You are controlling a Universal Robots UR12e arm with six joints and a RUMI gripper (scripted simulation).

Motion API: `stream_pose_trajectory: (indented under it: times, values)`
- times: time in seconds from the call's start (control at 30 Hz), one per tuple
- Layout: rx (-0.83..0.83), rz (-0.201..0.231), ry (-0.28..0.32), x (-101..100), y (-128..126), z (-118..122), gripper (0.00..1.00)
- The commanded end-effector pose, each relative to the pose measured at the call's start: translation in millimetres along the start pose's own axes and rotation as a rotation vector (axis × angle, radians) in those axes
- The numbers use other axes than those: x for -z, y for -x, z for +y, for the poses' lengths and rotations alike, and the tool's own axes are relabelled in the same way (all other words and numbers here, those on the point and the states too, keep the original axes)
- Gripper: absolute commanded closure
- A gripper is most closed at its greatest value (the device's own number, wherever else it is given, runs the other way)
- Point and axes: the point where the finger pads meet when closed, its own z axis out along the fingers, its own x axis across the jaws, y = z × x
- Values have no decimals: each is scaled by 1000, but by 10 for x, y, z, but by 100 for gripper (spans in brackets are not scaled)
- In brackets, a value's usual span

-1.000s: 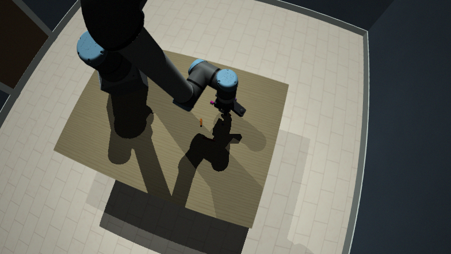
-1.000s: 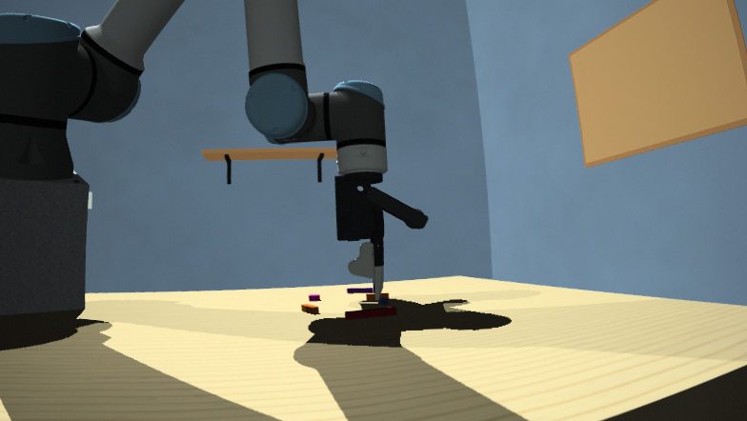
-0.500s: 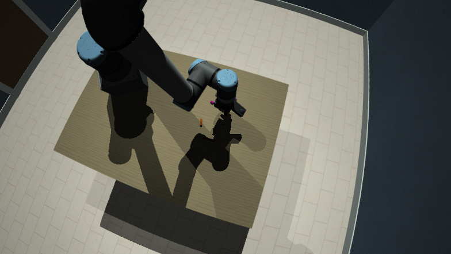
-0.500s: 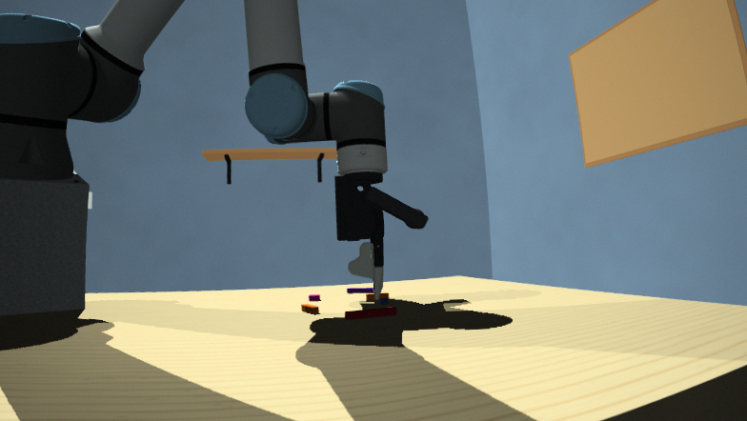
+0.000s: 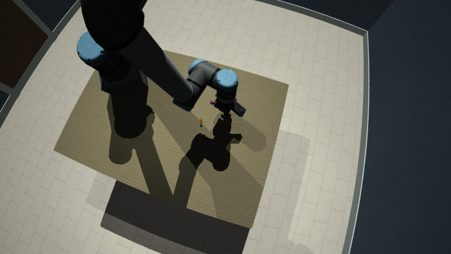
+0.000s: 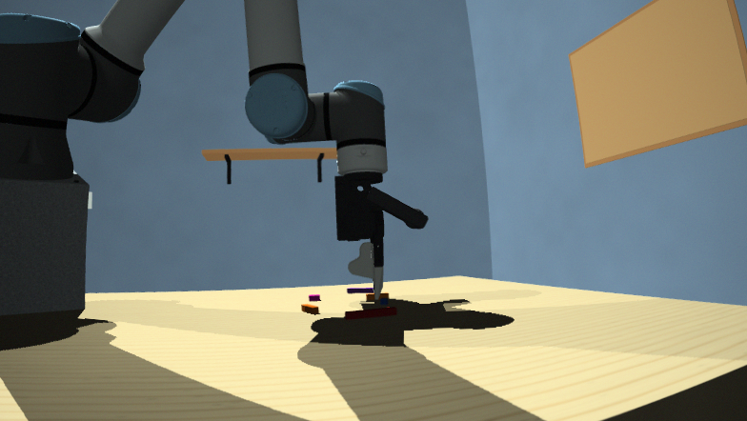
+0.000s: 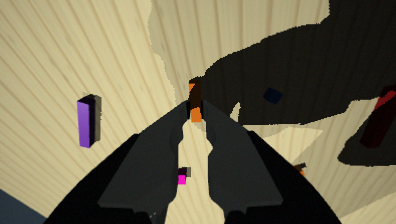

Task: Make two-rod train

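Nearest the wrist camera, between the two dark fingers, a small magenta rod (image 7: 182,178) lies on the tabletop (image 7: 125,45). Just beyond it the gripper (image 7: 195,111) is clamped on an orange rod (image 7: 196,102), its tips down at the wooden surface where light meets shadow. Off to the left a purple rod (image 7: 86,122) lies well apart in the light. Farther out, in the arm's shadow, sit a blue rod (image 7: 273,95) and, at the right edge, a red rod (image 7: 378,121). A second orange rod (image 6: 310,308) lies apart in the exterior view.
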Motion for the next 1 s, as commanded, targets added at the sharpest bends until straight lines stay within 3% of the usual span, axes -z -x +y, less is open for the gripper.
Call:
stream_pose_trajectory:
  times: [0.0,0.47,0.67,0.73,0.97]
  values:
    - [0,0,-1,5,0,-5,100]
    - [0,0,-1,47,0,-5,100]
    - [0,0,-1,307,0,-5,100]
    - [0,0,-1,307,0,-5,100]
    - [0,0,-1,754,0,-4,100]
